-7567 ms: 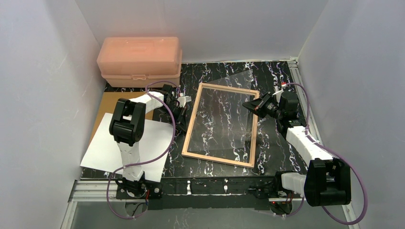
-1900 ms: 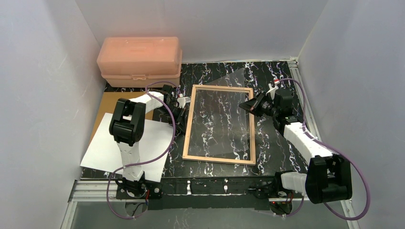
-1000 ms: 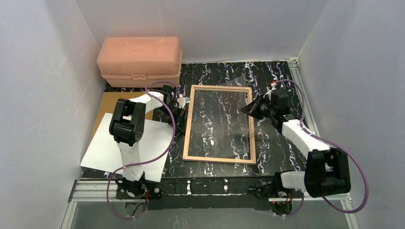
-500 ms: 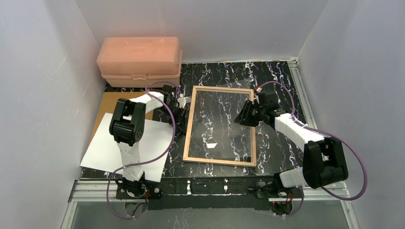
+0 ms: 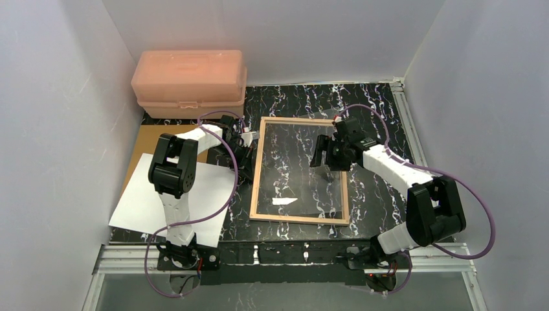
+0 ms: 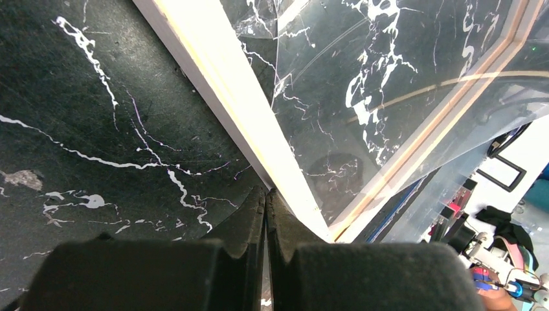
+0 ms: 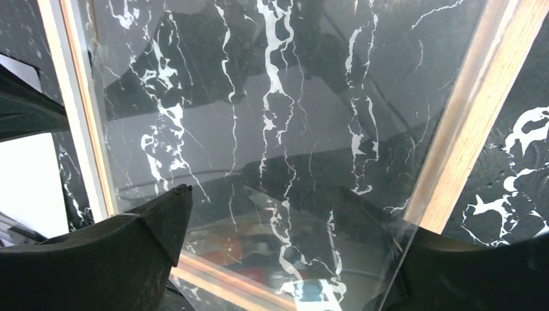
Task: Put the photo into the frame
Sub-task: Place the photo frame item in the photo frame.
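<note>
The frame [image 5: 256, 176] lies tan wood back up in the middle of the table, with the clear pane [image 5: 291, 172] lying askew on it. The photo [image 5: 145, 204] lies white back up at the left, under the left arm. My left gripper [image 5: 246, 154] is shut, its tips [image 6: 267, 192] touching the outer side of the frame's left rail [image 6: 239, 110]. My right gripper [image 5: 325, 161] hovers open over the right part of the pane [image 7: 278, 129]; its fingers [image 7: 169, 214] stand wide apart with nothing between them. A pane corner shows near the right rail [image 7: 463, 142].
A pink plastic box [image 5: 189, 81] stands at the back left. A brown backing board [image 5: 144, 139] lies partly under the photo. White walls close in the left, back and right sides. The arm bases sit along the near edge.
My right gripper has opened, letting go of the pane, and has turned and come lower over the frame. The pane has come down askew onto the frame. The left arm has not moved.
</note>
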Tool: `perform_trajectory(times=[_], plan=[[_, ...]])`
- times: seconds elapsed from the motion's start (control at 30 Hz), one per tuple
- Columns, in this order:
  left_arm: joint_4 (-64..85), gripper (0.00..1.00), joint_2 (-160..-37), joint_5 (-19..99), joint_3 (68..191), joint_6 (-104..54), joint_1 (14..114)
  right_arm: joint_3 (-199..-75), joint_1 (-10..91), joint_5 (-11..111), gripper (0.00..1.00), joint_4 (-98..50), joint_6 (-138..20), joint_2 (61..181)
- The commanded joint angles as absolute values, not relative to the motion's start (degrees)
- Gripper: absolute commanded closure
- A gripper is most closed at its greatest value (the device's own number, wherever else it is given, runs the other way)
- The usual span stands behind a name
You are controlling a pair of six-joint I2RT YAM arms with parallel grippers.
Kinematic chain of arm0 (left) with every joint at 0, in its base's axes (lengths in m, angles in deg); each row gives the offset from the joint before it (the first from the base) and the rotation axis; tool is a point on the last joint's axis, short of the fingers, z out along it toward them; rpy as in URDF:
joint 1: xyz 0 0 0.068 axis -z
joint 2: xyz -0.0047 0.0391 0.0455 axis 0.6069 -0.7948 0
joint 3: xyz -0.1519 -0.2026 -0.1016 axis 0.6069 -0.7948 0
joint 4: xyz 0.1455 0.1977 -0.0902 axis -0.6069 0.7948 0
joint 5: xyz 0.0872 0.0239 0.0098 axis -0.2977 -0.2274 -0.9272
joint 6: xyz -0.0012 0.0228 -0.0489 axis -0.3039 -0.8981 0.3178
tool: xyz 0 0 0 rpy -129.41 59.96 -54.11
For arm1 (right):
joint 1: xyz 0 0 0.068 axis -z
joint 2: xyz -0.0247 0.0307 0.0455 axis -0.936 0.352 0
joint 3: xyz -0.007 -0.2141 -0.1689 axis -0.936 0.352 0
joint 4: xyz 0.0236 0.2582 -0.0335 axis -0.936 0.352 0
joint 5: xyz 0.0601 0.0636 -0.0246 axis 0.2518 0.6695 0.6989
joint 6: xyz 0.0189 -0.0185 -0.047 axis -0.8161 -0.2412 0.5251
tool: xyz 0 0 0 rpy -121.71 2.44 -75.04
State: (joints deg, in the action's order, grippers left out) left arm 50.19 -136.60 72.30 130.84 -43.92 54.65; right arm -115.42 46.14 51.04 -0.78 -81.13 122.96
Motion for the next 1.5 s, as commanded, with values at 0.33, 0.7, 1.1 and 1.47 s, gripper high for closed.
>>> perform_trajectory(times=[0.33,0.7,1.1,1.47], plan=[[50.5,1.0,-135.3,76.0,131.0,-44.0,55.4,-119.2,44.7,43.9,0.01,5.3,-77.0,122.5],[50.5,1.0,-135.2,76.0,130.7,-44.1,55.5,-119.1,44.7,41.1,0.01,5.9,-76.1,121.2],[50.5,1.0,-134.9,76.1,130.7,-44.1,55.4,-117.6,44.9,39.0,0.01,5.9,-75.8,120.6],[50.7,1.0,-135.0,76.3,130.7,-44.2,55.5,-115.9,45.7,39.4,0.01,4.4,-75.2,121.8]])
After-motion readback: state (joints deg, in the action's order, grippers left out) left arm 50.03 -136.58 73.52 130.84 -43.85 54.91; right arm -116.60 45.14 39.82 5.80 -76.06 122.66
